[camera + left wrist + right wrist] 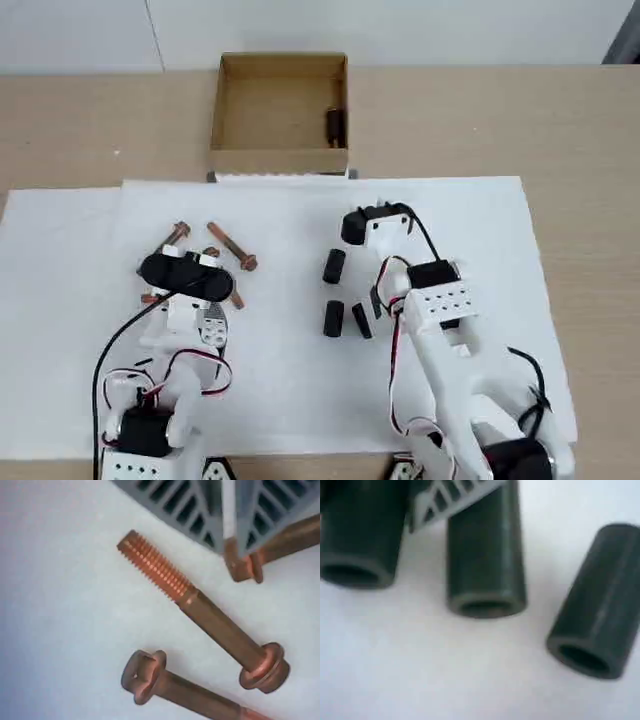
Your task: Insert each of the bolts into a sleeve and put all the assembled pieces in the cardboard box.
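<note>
Left gripper (pixel 230 546) over copper bolts (pixel 200 615), right gripper (pixel 445 502) by black sleeves (pixel 485 555), both well short of cardboard box (pixel 280 160); grip states unclear.

Inspection finds no legible text, label, brand, number or sign. Surfaces checked: the open brown cardboard box (pixel 275 110), the copper-coloured threaded bolts (pixel 200 615), the black cylindrical sleeves (pixel 487 555), and the white paper sheet (pixel 300 380) on the light wooden counter (pixel 580 130). None carries a readable marking.
</note>
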Tool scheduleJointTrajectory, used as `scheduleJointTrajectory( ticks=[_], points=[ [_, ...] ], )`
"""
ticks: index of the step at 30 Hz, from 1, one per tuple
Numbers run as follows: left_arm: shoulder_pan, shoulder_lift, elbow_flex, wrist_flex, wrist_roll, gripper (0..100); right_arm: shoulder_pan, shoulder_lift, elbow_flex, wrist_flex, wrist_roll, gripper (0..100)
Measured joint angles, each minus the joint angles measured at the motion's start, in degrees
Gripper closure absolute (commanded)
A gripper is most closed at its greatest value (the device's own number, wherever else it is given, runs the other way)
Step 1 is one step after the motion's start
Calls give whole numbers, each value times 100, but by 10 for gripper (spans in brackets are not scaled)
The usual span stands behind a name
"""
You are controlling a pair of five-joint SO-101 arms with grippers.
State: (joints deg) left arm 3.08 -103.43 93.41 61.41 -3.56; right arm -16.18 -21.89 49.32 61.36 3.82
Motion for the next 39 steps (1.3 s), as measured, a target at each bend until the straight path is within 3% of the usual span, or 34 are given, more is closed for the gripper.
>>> scheduleJointTrajectory(
  ticks=[7, 12, 22, 39],
  points=[
    [0, 0, 0, 0, 0, 994, 0, 264, -44, -62, 0, 901],
    [0, 0, 0, 0, 0, 994, 9, 308, -62, -62, 0, 998],
    [0, 0, 0, 0, 0, 994, 18, 352, -158, 0, 325, 996],
    [0, 0, 0, 0, 0, 994, -26, 308, -3631, 3385, 9, 995]
  ],
)
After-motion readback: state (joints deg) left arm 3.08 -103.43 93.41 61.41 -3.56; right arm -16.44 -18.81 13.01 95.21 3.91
